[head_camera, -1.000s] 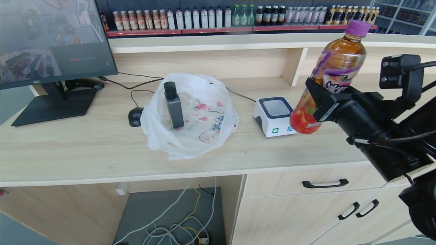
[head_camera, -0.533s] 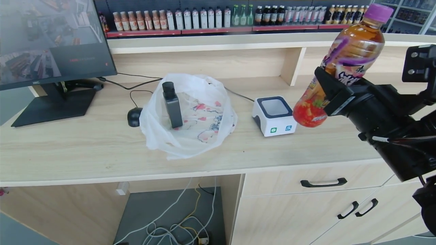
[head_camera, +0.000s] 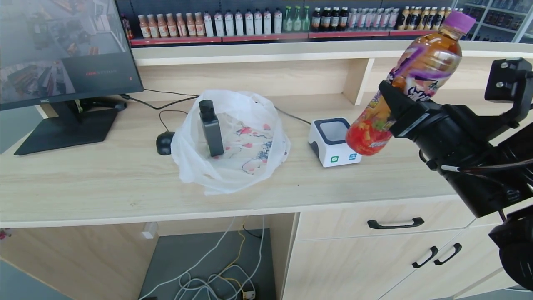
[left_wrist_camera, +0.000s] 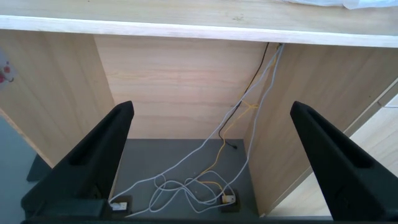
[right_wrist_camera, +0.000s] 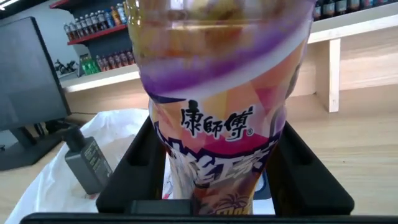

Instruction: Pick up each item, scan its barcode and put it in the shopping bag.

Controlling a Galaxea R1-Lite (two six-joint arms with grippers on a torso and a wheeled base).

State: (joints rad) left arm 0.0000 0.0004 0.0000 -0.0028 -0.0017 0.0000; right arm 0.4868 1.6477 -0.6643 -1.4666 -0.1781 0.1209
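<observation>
My right gripper point(head_camera: 397, 109) is shut on a juice bottle point(head_camera: 406, 83) with a purple cap, amber drink and a red and purple label. It holds the bottle tilted in the air, its base just right of the white barcode scanner point(head_camera: 333, 141) on the counter. The right wrist view has the bottle point(right_wrist_camera: 224, 93) close up between the black fingers point(right_wrist_camera: 134, 168). A white plastic shopping bag point(head_camera: 233, 141) lies open left of the scanner, with a dark grey bottle point(head_camera: 211, 128) standing inside it. My left gripper point(left_wrist_camera: 211, 162) is open in front of the counter, at about table-top height, facing the floor cables.
A monitor point(head_camera: 62, 50) on a black stand sits at the counter's far left, with a black mouse point(head_camera: 165, 142) and its cable beside the bag. A raised wooden shelf point(head_camera: 258, 52) runs behind the counter. Drawers point(head_camera: 395, 225) with black handles are below on the right.
My right gripper has carried the bottle up and to the right, then back left and slightly lower, so its base now overlaps the scanner's right edge. The bag and grey bottle stayed put.
</observation>
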